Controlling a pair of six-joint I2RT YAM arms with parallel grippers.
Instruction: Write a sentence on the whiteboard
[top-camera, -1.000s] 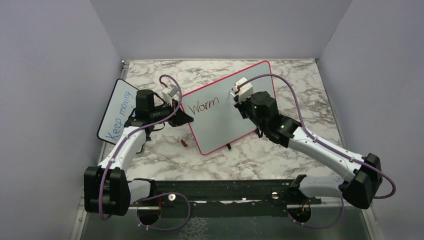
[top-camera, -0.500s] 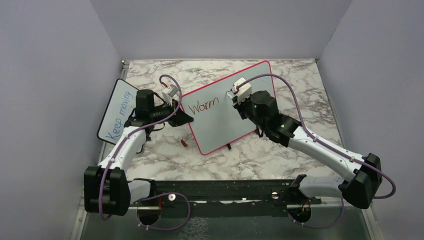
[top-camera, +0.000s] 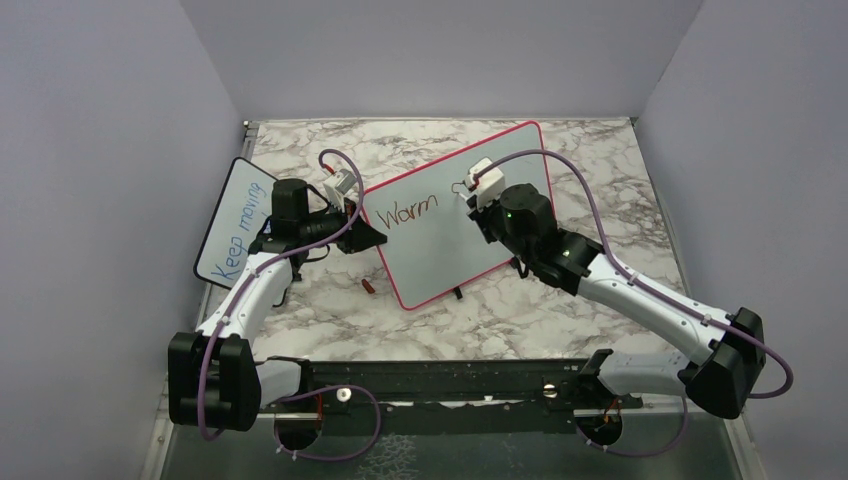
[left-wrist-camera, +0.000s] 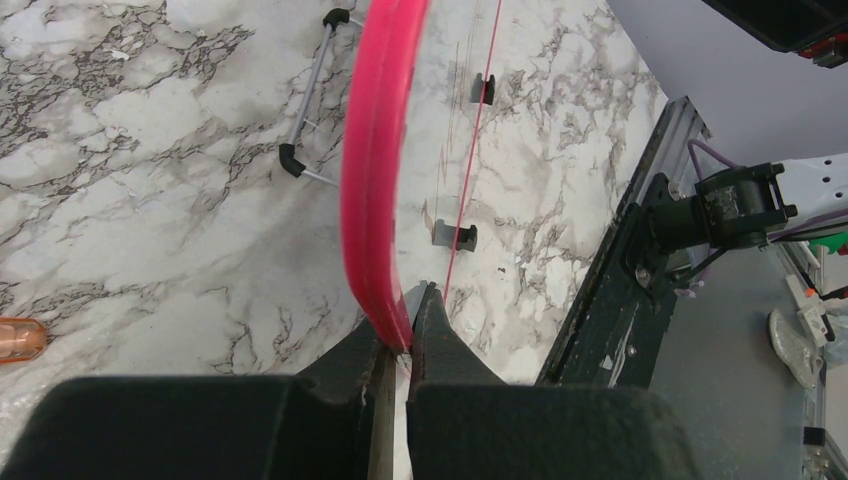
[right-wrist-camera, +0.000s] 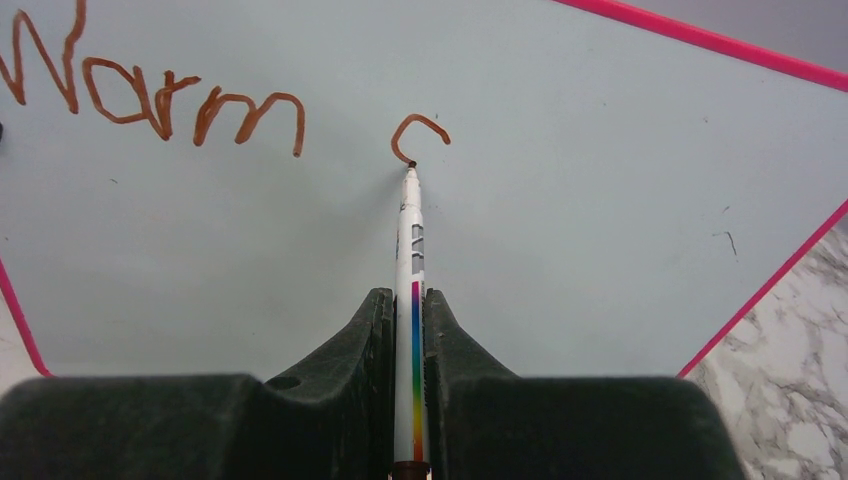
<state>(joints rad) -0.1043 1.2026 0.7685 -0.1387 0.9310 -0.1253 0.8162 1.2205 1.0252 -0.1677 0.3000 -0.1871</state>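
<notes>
**Right pincer** (right-wrist-camera: 406, 297): the jaws were clamped tight on a white marker (right-wrist-camera: 411, 230) with a rainbow stripe. The barrel ran straight out ahead between the fingers. The tip touched the whiteboard (right-wrist-camera: 620, 190) directly ahead of the pincer, at the lower end of a short red-brown hook. The hook looked like the top curve of an "s".

**Left pincer** (left-wrist-camera: 403, 325): the jaws were pinched shut on the board's pink-red frame, which ran up and away from the fingertips. The board stood tilted on its small black feet. Judged that this pincer was steadying the board against the pen pressure.

**The sentence** (right-wrist-camera: 150, 95): only "Warm" was finished, up and to the left of the right pincer and between the two pincers in the top view. The new hook sat one word-gap to its right.

**Progress (judgement):** early. One word was done and the second was barely begun, its first letter incomplete. The rest of that word and the remaining words were not yet written. Bare board was available ahead-right of the tip and all along the side nearer the pincer.

**Also noted:** a smaller board with blue "Keep moving" (top-camera: 235, 225) stood outboard of the left pincer. A small red-brown piece, probably the marker cap (top-camera: 369, 286), lay on the marble table (top-camera: 560, 300) just beside that pincer.
</notes>
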